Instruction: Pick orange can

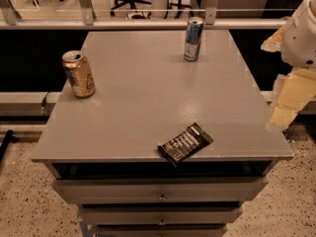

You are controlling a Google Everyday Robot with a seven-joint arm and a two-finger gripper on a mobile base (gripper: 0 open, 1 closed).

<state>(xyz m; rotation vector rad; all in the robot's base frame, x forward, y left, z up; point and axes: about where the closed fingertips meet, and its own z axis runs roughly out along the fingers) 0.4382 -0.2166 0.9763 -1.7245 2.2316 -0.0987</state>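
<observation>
The orange can [78, 74] stands upright near the left edge of the grey table top [148, 93]. It is orange-gold with a silver top rim and a pale label patch. My gripper [282, 113] hangs at the right edge of the view, beside the table's right side and below the white arm joint [302, 33]. It is far to the right of the can and touches nothing on the table.
A taller, slim blue-and-silver can [193, 38] stands at the back middle of the table. A dark snack bar wrapper [185, 143] lies near the front edge. Drawers [160, 191] sit under the top. A railing and office chairs are behind.
</observation>
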